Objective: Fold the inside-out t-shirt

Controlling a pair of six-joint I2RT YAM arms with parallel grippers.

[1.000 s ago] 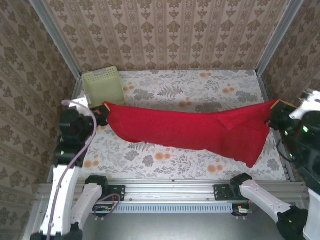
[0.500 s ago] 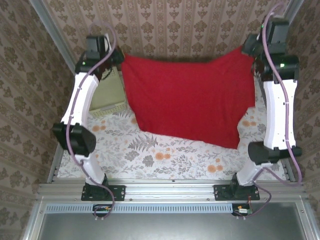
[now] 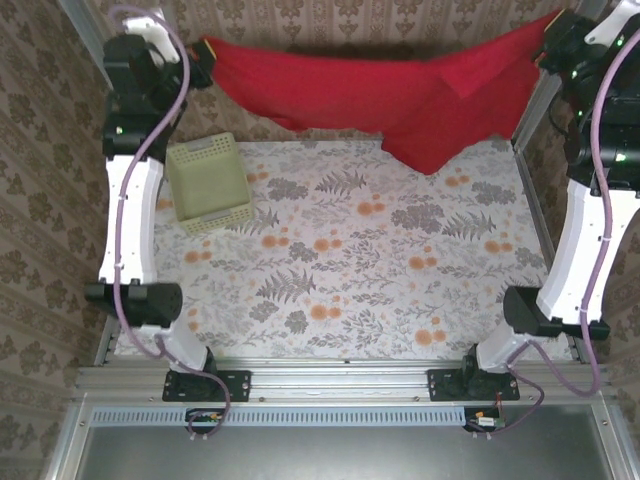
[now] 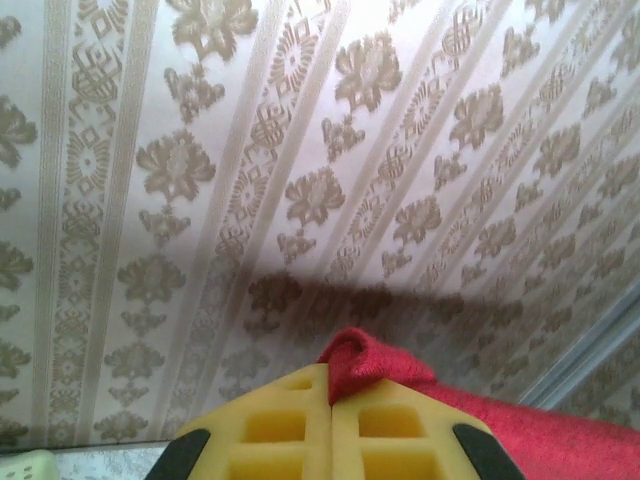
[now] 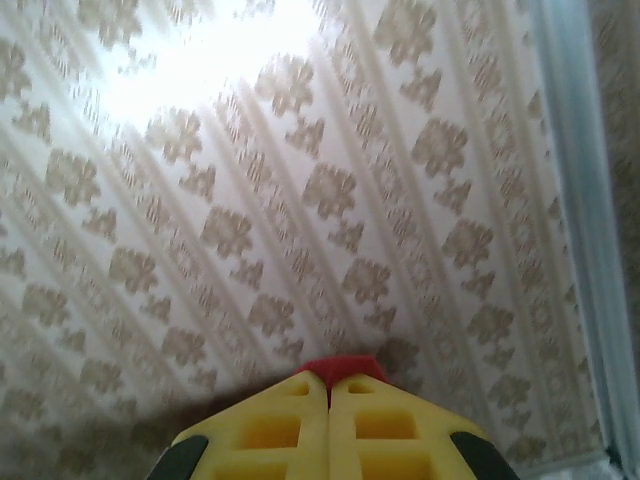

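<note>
The inside-out t-shirt [image 3: 370, 95], plain red cloth, hangs stretched in the air along the back wall between both raised arms, sagging lowest right of centre. My left gripper [image 3: 203, 52] is shut on its left corner at the far left. In the left wrist view the yellow pads [image 4: 290, 425] pinch a red bunch of the t-shirt [image 4: 375, 365], and my left gripper [image 4: 331, 400] points at the wallpaper. My right gripper [image 3: 545, 40] is shut on the right corner at the far right. A red tip of the t-shirt [image 5: 340, 367] pokes out of my right gripper [image 5: 329, 395].
A pale yellow-green perforated basket [image 3: 207, 182] sits at the back left of the floral table [image 3: 340, 270]. Wallpapered walls and metal frame posts [image 3: 530, 110] enclose the back and sides. The arm bases stand on the rail at the near edge.
Both arms have swung from the middle of the table up to the back wall, lifting the t-shirt off the table. It now hangs clear of the surface, stretched sideways.
</note>
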